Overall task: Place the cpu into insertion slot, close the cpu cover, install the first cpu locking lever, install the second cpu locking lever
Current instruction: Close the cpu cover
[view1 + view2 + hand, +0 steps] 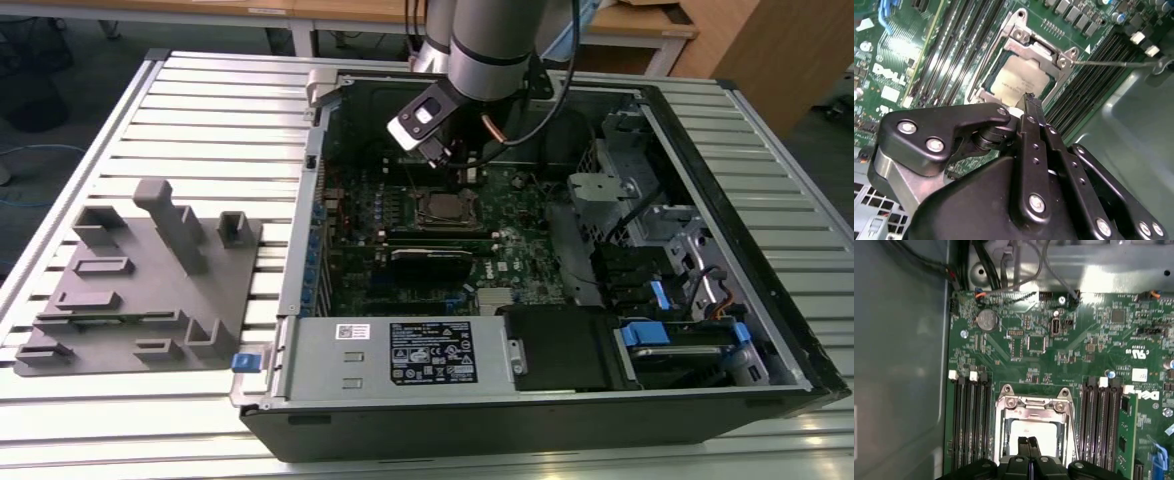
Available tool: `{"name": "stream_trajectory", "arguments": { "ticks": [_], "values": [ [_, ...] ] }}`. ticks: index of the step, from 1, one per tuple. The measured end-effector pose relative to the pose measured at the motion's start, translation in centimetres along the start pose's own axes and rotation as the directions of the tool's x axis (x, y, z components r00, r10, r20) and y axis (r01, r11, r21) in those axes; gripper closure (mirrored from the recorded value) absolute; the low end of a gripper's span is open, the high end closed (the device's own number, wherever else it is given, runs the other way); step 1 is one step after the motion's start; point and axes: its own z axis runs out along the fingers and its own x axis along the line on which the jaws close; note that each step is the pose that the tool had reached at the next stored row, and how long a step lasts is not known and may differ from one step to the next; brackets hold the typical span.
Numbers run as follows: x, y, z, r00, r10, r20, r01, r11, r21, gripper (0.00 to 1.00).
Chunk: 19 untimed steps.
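You see the cpu (pixel 1015 80) top as dull grey metal, matt. The cpu cover (pixel 1024 40) is bare metal, brighter, catching glare. Gripper (pixel 1029 100) links are smooth matt black (their screw heads shine). The motherboard (pixel 1019 365) is green with a slight gloss. The table (pixel 200 90) is ribbed pale metal.

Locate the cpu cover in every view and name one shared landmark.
Exterior view: cpu cover at the motherboard's middle.
First wrist view: cpu cover between memory slots, beyond the hand.
Second wrist view: cpu cover beyond the hand, beside memory slots.
Shared landmark: the cpu in its cut-out.
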Motion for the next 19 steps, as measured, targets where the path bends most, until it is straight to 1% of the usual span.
{"name": "stream_trajectory", "arguments": {
  "ticks": [2,4,17,19],
  "values": [
    [-0.03,-0.10,0.29,1.0000,0.000,0.0000,0.000,1.0000,0.0000,0.89],
    [-0.04,-0.12,0.41,1.0000,0.000,0.0002,0.000,1.0000,0.0002,0.89],
    [-0.04,-0.12,0.43,1.0000,0.000,0.0001,0.000,1.0000,0.0001,0.89],
    [-0.04,-0.13,0.43,0.9999,-0.012,0.0003,0.012,0.9999,0.0013,0.89]
  ]
}}
